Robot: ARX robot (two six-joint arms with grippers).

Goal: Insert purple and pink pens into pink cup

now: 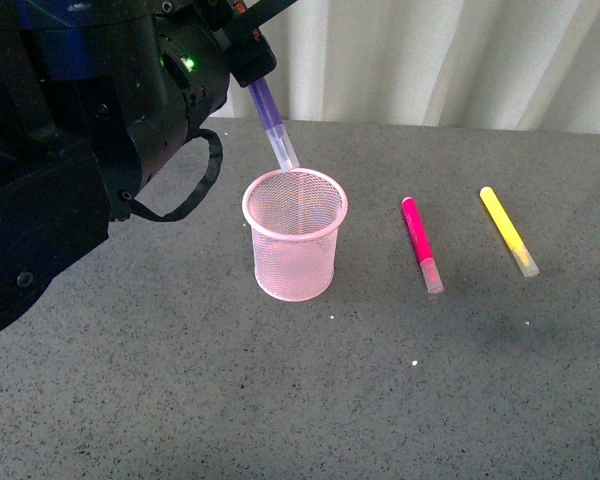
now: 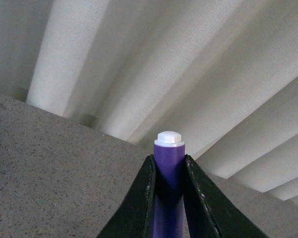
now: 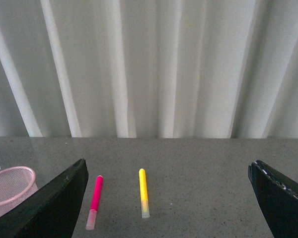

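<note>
Grey speckled tabletop [image 1: 180, 390]: left gripper [image 2: 169, 161] clamped on the dark purple marker [image 1: 270, 115], tilted, clear cap down at the far rim of the light pink wire-mesh cup [image 1: 295, 245]. Hot-pink marker [image 1: 420, 243] lies flat to the cup's right. Right gripper [image 3: 167, 166] gapes wide.
</note>
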